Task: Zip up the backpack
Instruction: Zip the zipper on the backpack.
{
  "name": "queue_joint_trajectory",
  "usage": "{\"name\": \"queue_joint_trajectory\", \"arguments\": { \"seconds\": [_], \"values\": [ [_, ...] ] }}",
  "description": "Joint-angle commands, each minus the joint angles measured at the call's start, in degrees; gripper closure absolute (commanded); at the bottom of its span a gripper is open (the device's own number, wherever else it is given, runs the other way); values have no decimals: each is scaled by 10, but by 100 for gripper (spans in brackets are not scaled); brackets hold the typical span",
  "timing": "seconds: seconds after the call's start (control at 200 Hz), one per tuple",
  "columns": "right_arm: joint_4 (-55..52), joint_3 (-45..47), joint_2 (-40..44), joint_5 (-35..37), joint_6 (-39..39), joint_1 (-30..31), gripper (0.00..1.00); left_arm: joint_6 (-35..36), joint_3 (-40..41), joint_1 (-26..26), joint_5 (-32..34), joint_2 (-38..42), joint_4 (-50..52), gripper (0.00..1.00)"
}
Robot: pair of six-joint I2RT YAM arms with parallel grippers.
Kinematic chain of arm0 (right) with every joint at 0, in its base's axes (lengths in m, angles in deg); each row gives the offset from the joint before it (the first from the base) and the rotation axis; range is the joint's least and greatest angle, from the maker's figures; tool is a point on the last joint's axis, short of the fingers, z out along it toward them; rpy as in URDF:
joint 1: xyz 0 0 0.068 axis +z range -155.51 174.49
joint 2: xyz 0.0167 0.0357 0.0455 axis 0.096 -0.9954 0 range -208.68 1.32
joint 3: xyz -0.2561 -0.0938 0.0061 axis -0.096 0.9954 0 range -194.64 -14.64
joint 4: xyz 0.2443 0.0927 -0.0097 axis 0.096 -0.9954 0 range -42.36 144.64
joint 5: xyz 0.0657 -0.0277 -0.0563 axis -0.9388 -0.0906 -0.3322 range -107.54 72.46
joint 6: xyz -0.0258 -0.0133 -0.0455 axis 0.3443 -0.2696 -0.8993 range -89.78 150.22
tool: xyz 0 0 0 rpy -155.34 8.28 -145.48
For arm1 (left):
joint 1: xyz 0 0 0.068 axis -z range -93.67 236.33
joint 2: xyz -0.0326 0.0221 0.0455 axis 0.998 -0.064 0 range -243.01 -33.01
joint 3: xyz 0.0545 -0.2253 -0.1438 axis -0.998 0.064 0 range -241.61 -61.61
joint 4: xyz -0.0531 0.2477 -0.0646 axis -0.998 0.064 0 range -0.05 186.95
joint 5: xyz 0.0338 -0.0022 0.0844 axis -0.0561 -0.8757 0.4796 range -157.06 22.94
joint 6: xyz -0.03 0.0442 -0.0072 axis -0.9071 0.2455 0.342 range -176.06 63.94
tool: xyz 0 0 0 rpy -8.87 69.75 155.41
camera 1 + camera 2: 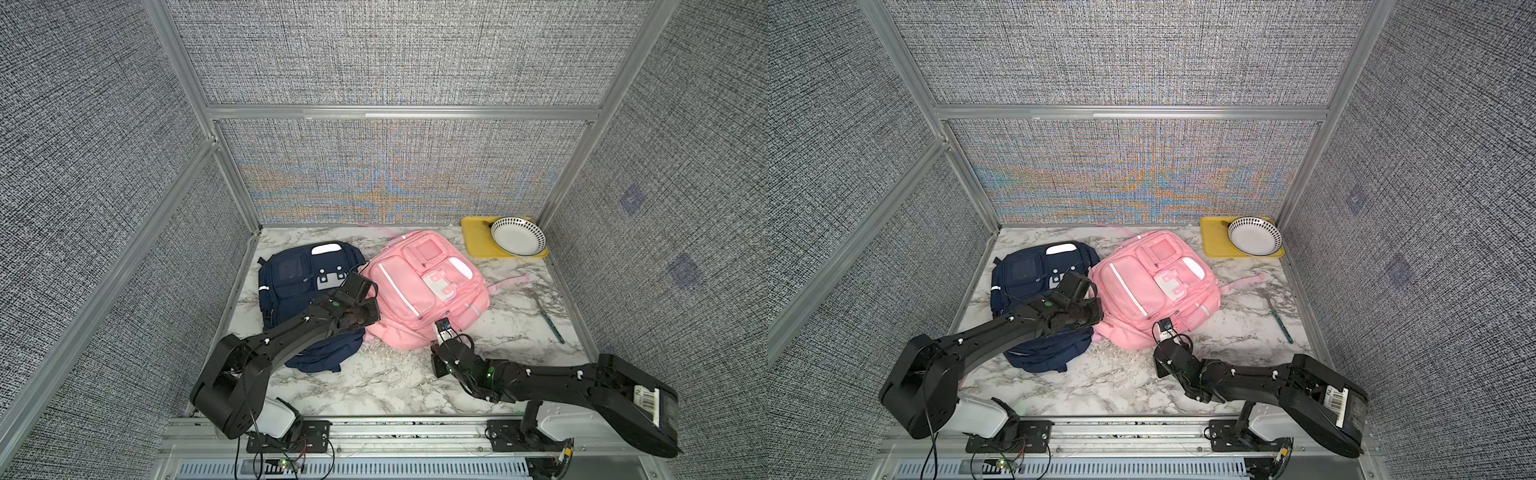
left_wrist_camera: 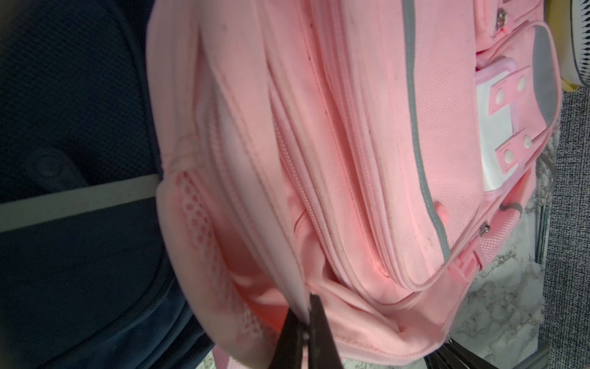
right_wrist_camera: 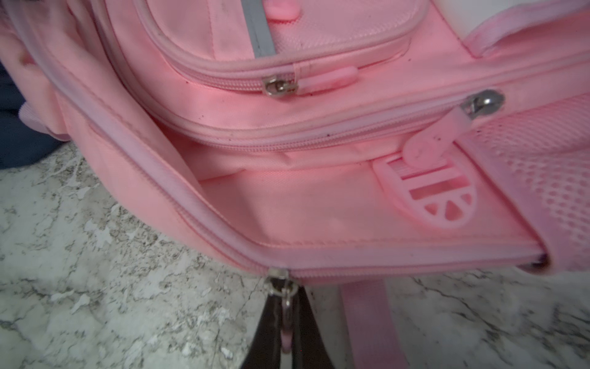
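Right claw (image 3: 289, 322): clenched on the zip tab (image 3: 286, 338) at the pink bag's (image 1: 415, 286) near edge.
Left claw (image 2: 306, 316): clenched on a fold of pink cloth at the bag's near-left corner.
Bag: lay flat mid-way across the table (image 1: 374, 390), just right of the navy bag (image 1: 291, 274); pocket gaped beside the slider (image 3: 278, 277).
Risk, tab: small tab could slip from the jaws under an off-line pull.
Risk, cloth: slack lining might jam the slider.
Risk, anchor: if the left hold slipped, the bag would drag, not close.
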Motion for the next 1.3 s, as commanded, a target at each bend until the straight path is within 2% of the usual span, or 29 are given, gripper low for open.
{"name": "queue_joint_trajectory", "arguments": {
  "seconds": [0.0, 0.195, 0.43, 0.956, 1.296],
  "values": [
    [6, 10, 12, 1, -5, 0, 100, 0, -4, -2, 14, -2, -18, 98],
    [40, 41, 54, -58, -24, -25, 100, -9, -4, 7, 10, 4, -20, 93],
    [42, 64, 80, -172, -40, -110, 100, -17, 7, 29, 18, 23, -31, 91],
    [-3, 33, 55, -202, -58, -129, 100, -15, 19, 29, 2, 29, -48, 87],
    [-21, 64, 92, -195, -30, -136, 100, -18, 21, 29, 6, 29, -48, 86]
  ]
}}
